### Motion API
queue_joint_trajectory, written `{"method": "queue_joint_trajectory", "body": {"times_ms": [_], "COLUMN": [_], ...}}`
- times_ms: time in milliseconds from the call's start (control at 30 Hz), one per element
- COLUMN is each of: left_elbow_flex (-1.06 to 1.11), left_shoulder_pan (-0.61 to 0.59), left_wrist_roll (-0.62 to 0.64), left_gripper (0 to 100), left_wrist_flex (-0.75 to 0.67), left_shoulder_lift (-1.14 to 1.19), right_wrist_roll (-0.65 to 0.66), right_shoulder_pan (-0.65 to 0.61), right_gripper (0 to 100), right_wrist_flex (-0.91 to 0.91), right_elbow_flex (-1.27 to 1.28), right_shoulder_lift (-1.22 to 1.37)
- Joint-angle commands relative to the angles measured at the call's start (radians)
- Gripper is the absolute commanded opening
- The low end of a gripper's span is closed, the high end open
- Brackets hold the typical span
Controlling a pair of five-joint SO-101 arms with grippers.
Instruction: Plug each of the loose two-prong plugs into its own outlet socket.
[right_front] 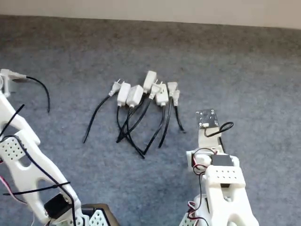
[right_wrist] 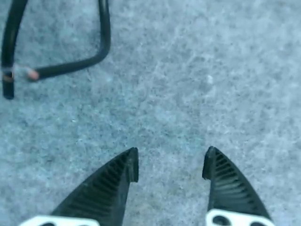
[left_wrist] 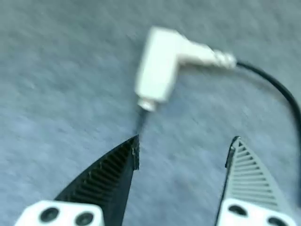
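Several white plugs (right_front: 141, 92) with black cords lie bunched together in the middle of the grey carpet. One more white plug (right_front: 11, 76) lies alone at the far left, its black cord (right_front: 43, 92) curving away. In the left wrist view this angled white plug (left_wrist: 162, 66) sits just ahead of my left gripper (left_wrist: 184, 146), which is open and apart from it, holding nothing. My right gripper (right_wrist: 170, 162) hangs open over bare carpet, with two black cord ends (right_wrist: 28, 73) farther ahead. The right arm's wrist (right_front: 220, 146) is to the right of the cluster's cords.
Grey carpet (right_front: 244, 70) covers the whole work area. The left arm's white links (right_front: 28, 160) rise along the left edge, and the right arm's base (right_front: 225, 188) stands at the front right. Loose cords (right_front: 136, 132) trail toward the front from the cluster.
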Motion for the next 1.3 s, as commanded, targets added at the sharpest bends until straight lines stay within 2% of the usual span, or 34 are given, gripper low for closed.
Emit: {"method": "queue_joint_trajectory", "body": {"times_ms": [0, 133, 267, 367, 467, 667, 867, 1267], "left_elbow_flex": [0.015, 0.223, 0.584, 0.843, 0.995, 1.032, 1.049, 1.047], "left_shoulder_pan": [0.094, 0.142, 0.231, 0.355, 0.519, 0.728, 0.779, 0.852], "left_wrist_roll": [0.057, 0.087, 0.083, 0.077, 0.015, 0.018, 0.124, 0.123], "left_gripper": [26, 18, 20, 23, 25, 25, 25, 24], "left_wrist_flex": [0.198, 0.198, 0.196, 0.195, 0.172, -0.032, -0.250, -0.325], "left_shoulder_lift": [-0.157, -0.309, -0.495, -0.624, -0.717, -0.746, -0.682, -0.510], "right_wrist_roll": [-0.008, -0.008, -0.008, -0.005, -0.005, -0.005, -0.003, -0.003], "right_shoulder_pan": [0.010, 0.010, 0.008, -0.024, -0.038, -0.035, -0.035, -0.036], "right_gripper": [22.4, 22.4, 22.4, 22.4, 22.4, 22.4, 22.4, 22.4], "right_wrist_flex": [-0.015, -0.015, -0.015, -0.013, -0.012, -0.010, -0.008, -0.008], "right_elbow_flex": [-0.004, -0.004, -0.004, -0.004, -0.004, -0.002, -0.002, -0.002], "right_shoulder_lift": [-0.015, -0.013, -0.013, -0.013, -0.013, -0.013, -0.019, -0.019]}}
